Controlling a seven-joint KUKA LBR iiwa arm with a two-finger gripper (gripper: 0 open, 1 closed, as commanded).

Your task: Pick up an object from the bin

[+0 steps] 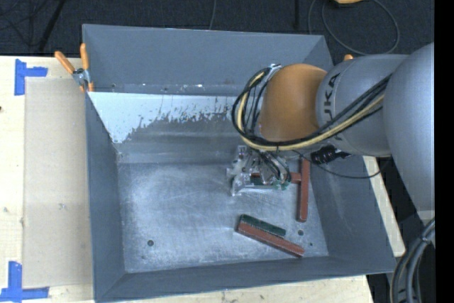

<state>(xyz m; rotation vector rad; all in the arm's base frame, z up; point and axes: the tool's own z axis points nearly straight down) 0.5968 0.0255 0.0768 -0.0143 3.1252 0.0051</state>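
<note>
Grey metal bin, nearly bare floor. Claw sits low over the floor, right of the bin's middle in the view, under the orange cover and looped cables. Claw state: cannot tell whether it is released or clenched, since the wrist hardware masks it. No item can be made out in it.

Two candidate items, both close to the claw:
- brown stick, just beside the claw on the arm's side. It lies along the sloped wall, lengthwise toward the near rim, apart from the claw.
- brown bar with a green top face, near the claw toward the near wall. It lies flat and slanted, also apart from the claw.

Small brown and green piece right at the claw's arm side.

Step, as a judgement: descent/approach phase, nothing picked yet. The claw is over a brown and green piece that reaches to the stick, not centred on either of the two items.

Next move likely calls for a short shift toward the stick or the bar. The wrist should turn so the claw closes across the item's narrow width, then clamp and lift straight up. The stick rests against the wall, so there is less clearance there. The bar looks like the easier target.
</note>
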